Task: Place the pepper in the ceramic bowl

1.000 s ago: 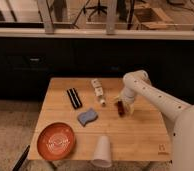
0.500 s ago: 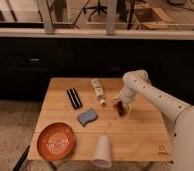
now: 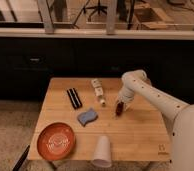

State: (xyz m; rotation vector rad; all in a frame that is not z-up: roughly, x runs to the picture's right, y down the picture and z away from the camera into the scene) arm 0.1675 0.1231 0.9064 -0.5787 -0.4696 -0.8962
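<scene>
The pepper (image 3: 119,109) is a small dark red piece on the wooden table (image 3: 140,130), right of centre. My gripper (image 3: 119,106) points down right over it, its tip at the pepper and close to the tabletop. The white arm reaches in from the right. The ceramic bowl (image 3: 56,141), wide, shallow and orange-red with a pale pattern, sits at the table's front left corner, well apart from the gripper, with nothing in it.
A white bottle with a label (image 3: 97,90) lies just left of the gripper. A black oblong object (image 3: 74,98) lies further left. A blue sponge (image 3: 87,116) sits mid-table. A white plastic cup (image 3: 102,150) lies at the front edge.
The gripper has shifted only slightly over the pepper and stays low at the table. Nothing else has moved.
</scene>
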